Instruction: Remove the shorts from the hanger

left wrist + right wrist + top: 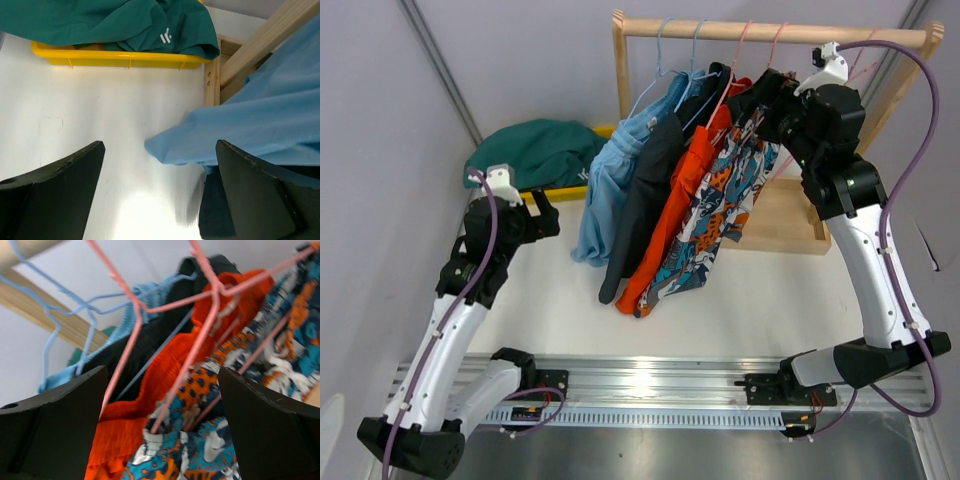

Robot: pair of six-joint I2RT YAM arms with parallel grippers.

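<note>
Light blue shorts (608,182), black shorts (646,195), orange shorts (675,205) and multicolour patterned shorts (718,205) hang on wire hangers from a wooden rail (770,32). Dark green shorts (532,152) lie over a yellow bin (115,58). My right gripper (767,100) is open, up at the top of the patterned shorts (200,440); a pink hanger (200,340) runs between its fingers. My left gripper (545,212) is open and empty, well above the table, left of the light blue shorts (240,130).
The rack has a wooden base tray (790,220) and slanted wooden posts (260,40). A grey wall stands behind and at the left. A metal rail (650,385) carries the arm bases at the near edge.
</note>
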